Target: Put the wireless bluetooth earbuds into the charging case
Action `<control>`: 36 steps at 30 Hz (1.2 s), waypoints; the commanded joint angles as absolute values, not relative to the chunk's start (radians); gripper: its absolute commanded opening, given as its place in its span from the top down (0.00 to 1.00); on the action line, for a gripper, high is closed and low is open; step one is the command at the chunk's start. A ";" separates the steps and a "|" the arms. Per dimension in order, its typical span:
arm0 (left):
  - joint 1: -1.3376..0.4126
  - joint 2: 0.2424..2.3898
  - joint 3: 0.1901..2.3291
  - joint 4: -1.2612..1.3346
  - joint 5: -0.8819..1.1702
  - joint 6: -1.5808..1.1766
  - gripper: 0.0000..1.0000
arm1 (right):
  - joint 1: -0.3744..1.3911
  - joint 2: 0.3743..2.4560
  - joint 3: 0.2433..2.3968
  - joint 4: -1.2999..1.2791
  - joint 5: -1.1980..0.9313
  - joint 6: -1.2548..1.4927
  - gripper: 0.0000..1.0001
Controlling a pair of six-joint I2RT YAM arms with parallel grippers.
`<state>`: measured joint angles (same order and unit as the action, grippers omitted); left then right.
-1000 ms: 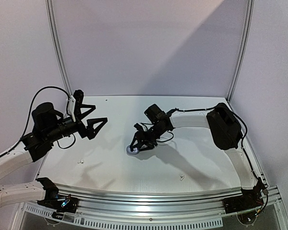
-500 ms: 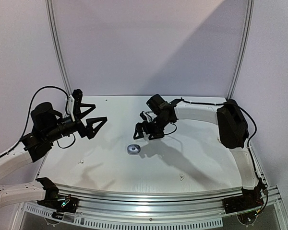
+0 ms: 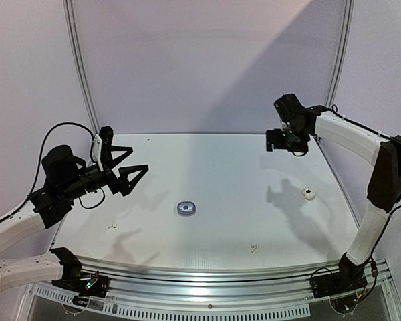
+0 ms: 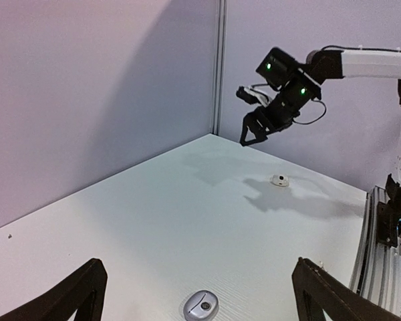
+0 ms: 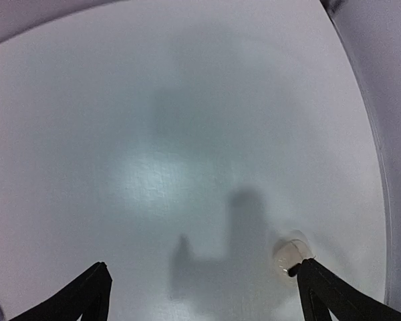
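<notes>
A small grey oval charging case (image 3: 186, 208) lies alone near the middle of the white table, and shows low between my left fingers as the grey case (image 4: 202, 305). A white case (image 3: 309, 194) lies to the right; this white case (image 5: 291, 251) sits by my right gripper's right fingertip in the wrist view. Two tiny white earbuds lie apart near the front: one earbud (image 3: 111, 225) on the left, another earbud (image 3: 253, 247) right of centre. My left gripper (image 3: 123, 172) hovers open at the left. My right gripper (image 3: 284, 142) hangs open and empty, high at the back right.
The table (image 3: 214, 167) is walled on three sides, with a metal rail (image 3: 207, 271) along its front edge. The right arm (image 3: 381, 174) arches along the right wall. From the left wrist view the right gripper (image 4: 254, 130) shows up by the far corner.
My right gripper has opened, left the grey case on the table and swung up and back to the right. The white case now shows. The left arm has barely moved.
</notes>
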<state>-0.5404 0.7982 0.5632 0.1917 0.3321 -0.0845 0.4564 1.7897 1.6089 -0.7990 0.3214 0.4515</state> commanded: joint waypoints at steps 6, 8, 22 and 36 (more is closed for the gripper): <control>-0.525 0.784 0.541 0.205 0.351 -0.088 0.01 | 0.238 1.823 1.423 -0.955 0.302 0.459 0.01; -0.523 0.782 0.538 0.205 0.350 -0.087 0.01 | 0.205 1.836 1.416 -0.952 0.291 0.444 0.01; -0.504 0.768 0.535 0.196 0.349 -0.077 0.01 | 0.074 1.929 1.334 -0.864 0.050 0.242 0.06; -0.493 0.775 0.531 0.208 0.360 -0.075 0.01 | 0.054 1.972 1.285 -0.835 0.023 0.128 0.21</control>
<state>-0.5064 0.7773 0.5442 0.1978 0.3519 -0.0814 0.0578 1.9400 1.2919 -0.8570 0.0410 0.1661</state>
